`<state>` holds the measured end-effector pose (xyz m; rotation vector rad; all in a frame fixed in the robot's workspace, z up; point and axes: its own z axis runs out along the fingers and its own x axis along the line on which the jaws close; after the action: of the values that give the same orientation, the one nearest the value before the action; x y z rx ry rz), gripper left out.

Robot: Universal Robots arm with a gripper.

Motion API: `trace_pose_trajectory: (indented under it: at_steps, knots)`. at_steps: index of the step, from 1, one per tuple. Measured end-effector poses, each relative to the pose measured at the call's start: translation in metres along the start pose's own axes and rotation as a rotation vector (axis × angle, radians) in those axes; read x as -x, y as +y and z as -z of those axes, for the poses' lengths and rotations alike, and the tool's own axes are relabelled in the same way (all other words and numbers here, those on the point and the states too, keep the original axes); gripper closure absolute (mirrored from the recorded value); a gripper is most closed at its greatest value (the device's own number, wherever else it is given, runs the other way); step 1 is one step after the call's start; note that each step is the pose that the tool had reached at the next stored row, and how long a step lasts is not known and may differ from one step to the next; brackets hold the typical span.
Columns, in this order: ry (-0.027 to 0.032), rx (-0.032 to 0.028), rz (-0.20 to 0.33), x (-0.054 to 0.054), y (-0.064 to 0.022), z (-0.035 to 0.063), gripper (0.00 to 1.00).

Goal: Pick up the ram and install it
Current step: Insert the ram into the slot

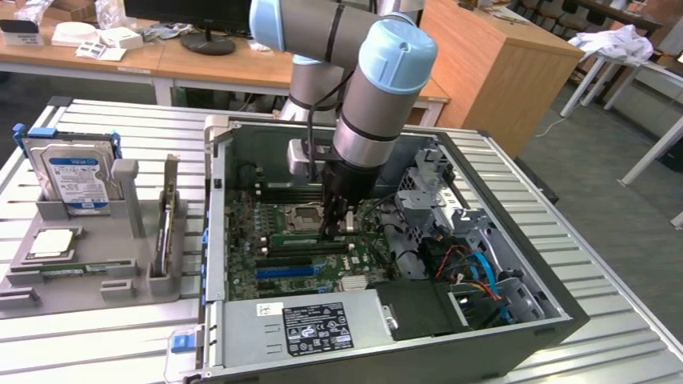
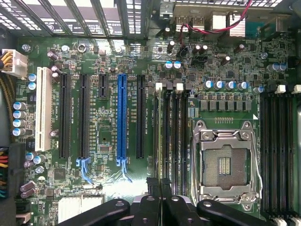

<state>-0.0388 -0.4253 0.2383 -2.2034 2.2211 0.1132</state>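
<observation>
At the exterior view's centre, the gripper (image 1: 334, 230), fingers together, meets the ram (image 1: 290, 238); uneven pressure could seat it crooked.

Exterior overlooks the case (image 1: 481, 352); wrist closely faces its motherboard (image 2: 211, 61).

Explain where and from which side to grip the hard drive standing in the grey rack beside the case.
I would grip the hard drive by its upper half, coming straight down from above, pinching its two flat faces. It stands upright in the grey rack, whose slot hides its lower edge.
</observation>
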Motion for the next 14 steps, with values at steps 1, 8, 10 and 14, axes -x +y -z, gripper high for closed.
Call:
trace_pose_trajectory:
  at_steps: [1,8,10,14]
  knots:
    - [-0.0001,-0.0001,0.000,-0.0001,0.0000,-0.0003,0.88]
    - [0.0000,-0.0001,0.000,-0.0002,-0.0002,-0.0036,0.88]
    - [0.0000,-0.0001,0.000,-0.0003,-0.0002,-0.0046,0.88]
    - [0.0000,-0.0001,0.000,-0.0003,-0.0003,-0.0055,0.88]
